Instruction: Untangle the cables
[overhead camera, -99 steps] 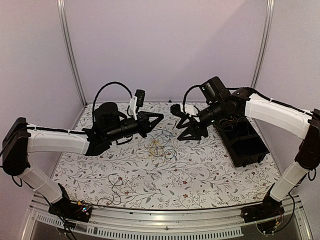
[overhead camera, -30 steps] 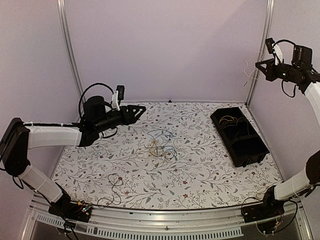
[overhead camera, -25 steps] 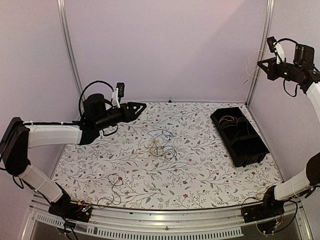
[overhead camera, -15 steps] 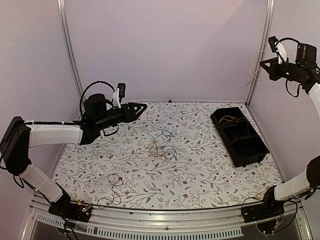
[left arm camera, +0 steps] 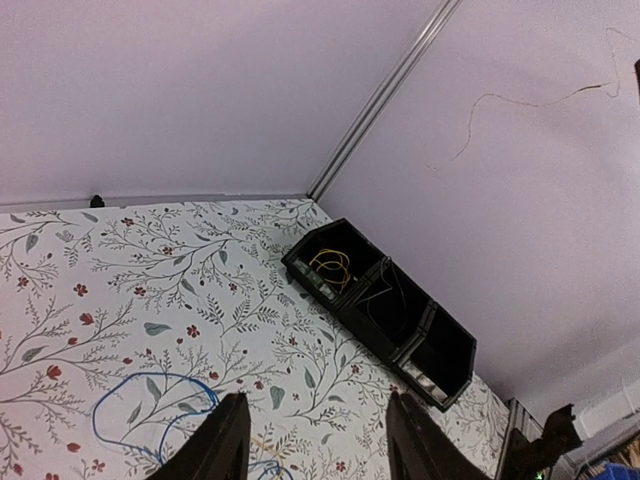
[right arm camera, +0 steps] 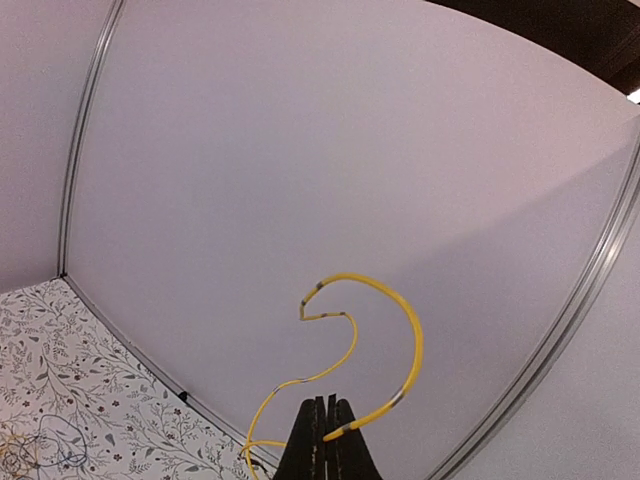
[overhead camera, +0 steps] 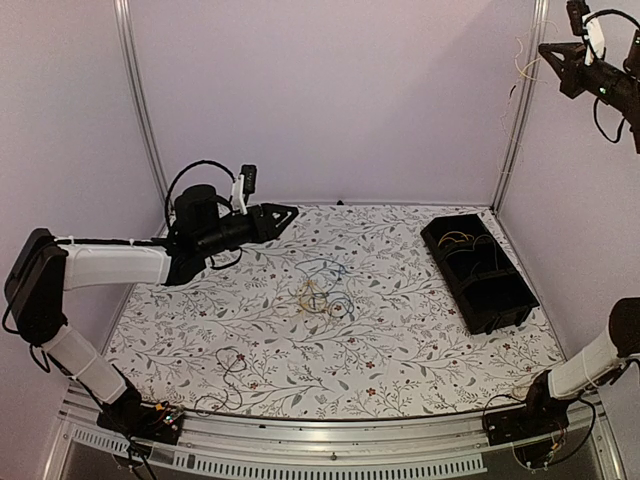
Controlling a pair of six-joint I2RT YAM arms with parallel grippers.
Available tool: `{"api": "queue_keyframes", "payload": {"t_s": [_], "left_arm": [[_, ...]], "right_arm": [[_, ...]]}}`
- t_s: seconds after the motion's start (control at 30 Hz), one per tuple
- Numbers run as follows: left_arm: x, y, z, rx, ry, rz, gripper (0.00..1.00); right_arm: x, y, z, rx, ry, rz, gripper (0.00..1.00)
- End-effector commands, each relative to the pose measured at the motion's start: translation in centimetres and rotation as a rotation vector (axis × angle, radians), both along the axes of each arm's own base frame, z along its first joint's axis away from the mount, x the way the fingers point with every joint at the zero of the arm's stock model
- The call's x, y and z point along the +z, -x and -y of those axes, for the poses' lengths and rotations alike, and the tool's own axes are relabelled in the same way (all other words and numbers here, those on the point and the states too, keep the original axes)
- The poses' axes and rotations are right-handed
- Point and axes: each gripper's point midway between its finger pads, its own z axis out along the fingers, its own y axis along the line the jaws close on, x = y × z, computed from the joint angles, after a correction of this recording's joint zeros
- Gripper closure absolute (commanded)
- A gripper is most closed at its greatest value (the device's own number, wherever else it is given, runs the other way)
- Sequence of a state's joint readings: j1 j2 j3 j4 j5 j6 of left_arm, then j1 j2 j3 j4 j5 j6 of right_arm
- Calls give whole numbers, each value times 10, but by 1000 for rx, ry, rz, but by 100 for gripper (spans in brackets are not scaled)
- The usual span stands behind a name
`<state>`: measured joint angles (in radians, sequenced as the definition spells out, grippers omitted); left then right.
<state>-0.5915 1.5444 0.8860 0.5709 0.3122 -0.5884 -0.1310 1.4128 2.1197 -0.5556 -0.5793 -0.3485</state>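
Observation:
The cables (overhead camera: 322, 294) lie as a small tangle of yellow, blue and dark wires on the floral table (overhead camera: 400, 340). My left gripper (overhead camera: 287, 212) hovers behind and left of the tangle, open and holding nothing. In the left wrist view its fingers (left arm camera: 226, 445) frame the table, with a blue cable loop (left arm camera: 150, 398) to their left. My right gripper (overhead camera: 547, 50) is raised high at the top right, shut on a yellow cable (overhead camera: 520, 72) that dangles from it. The right wrist view shows that yellow cable (right arm camera: 408, 335) curling above the shut right gripper (right arm camera: 328, 425).
A black divided bin (overhead camera: 478, 272) stands at the right of the table, with yellow wires (left arm camera: 330, 266) in its far compartment. A loose dark wire (overhead camera: 230, 368) lies near the front left. Metal frame posts (overhead camera: 520, 110) stand at the back corners.
My right arm has lifted the yellow cable from the table's middle to high in the right corner, still rising. The left gripper has drawn back left, then edged slightly right.

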Motion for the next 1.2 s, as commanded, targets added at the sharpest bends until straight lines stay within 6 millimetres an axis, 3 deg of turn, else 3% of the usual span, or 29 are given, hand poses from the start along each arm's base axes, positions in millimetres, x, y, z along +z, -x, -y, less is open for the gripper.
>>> {"api": "queue_keyframes", "payload": {"t_s": [0.0, 0.57, 0.9, 1.17], "left_arm": [[11, 4, 9, -26, 20, 20, 51], [-3, 7, 7, -27, -8, 1, 51], [-9, 6, 9, -29, -16, -8, 52], [-16, 4, 10, -28, -23, -24, 52]], "right_arm": [[-27, -35, 7, -15, -13, -73, 100], [-68, -82, 13, -13, -48, -147, 100], [-128, -116, 21, -44, -48, -243, 100], [-169, -128, 23, -41, -54, -317, 100]]}}
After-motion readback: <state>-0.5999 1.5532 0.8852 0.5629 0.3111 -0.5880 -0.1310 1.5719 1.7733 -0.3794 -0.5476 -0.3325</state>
